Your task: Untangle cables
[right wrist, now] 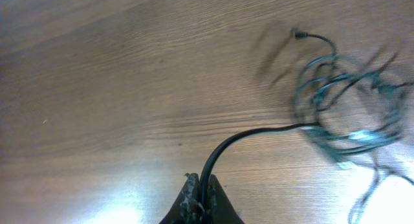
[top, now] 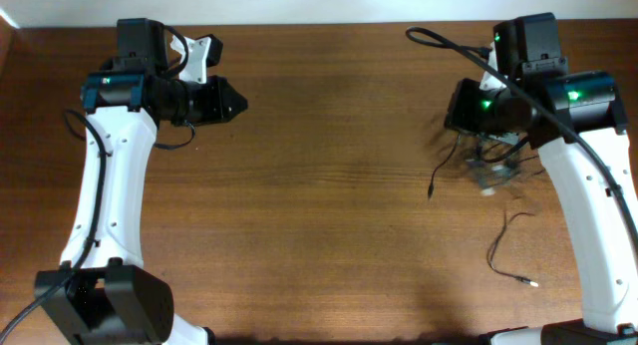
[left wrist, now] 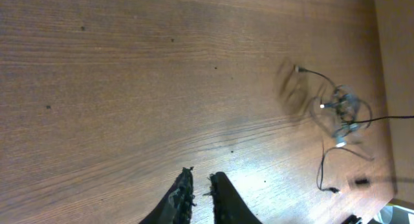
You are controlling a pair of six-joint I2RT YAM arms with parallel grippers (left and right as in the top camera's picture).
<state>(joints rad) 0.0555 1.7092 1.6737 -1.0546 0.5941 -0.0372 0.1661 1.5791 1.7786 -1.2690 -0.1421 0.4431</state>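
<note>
**Cable tangle: mostly unresolved**

Right gripper (right wrist: 200, 197): closed on one black strand that leads into the cables (right wrist: 349, 114), a knotted, blurred clump hanging near it. One loose cord (top: 491, 257) is judged already separated; the clump is left to be undone. Left gripper (left wrist: 200, 193): nearly closed, empty, well apart.

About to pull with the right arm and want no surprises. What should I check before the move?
1. Right end effector holding a cable: ok, shut on one strand.
2. Tangle sharp enough to trace: not ok, blurred.
3. Left end effector free to help: ok, nearly shut, empty, away from the tangle.
4. Loose strand separate from the tangle: cannot tell.
5. Which strands cross: cannot tell.
</note>
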